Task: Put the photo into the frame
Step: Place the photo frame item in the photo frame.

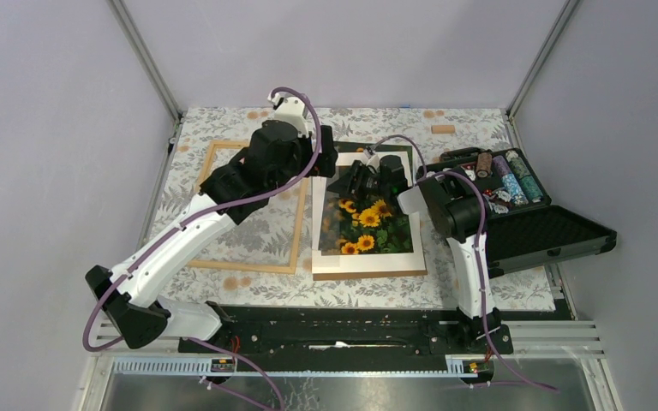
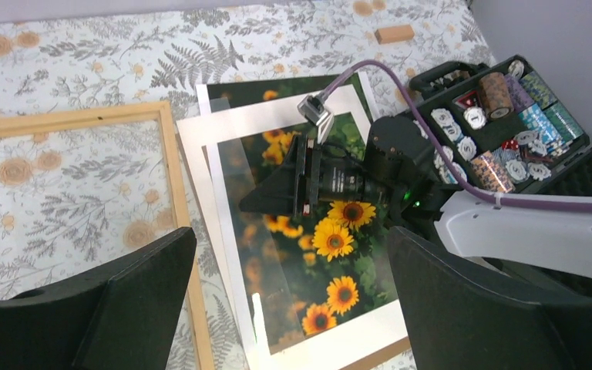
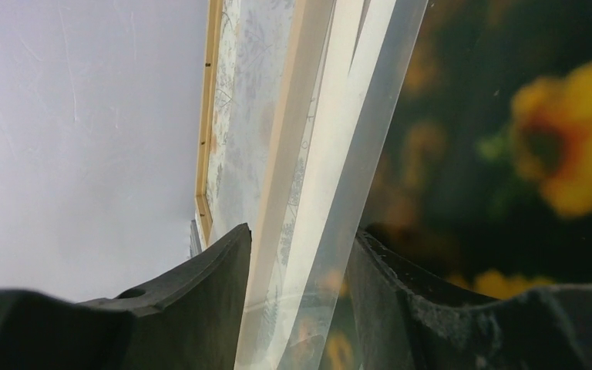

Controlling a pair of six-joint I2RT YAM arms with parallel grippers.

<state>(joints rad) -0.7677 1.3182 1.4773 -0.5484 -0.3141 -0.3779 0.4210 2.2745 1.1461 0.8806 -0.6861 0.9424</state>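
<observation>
left tool: wide open, nothing in it
right tool: straddling the photo edge, grip unclear tbh
frame: flat, left of the photo

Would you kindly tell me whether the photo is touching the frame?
Apart. The left wrist view shows the white mat lying between the photo and the frame.
</observation>
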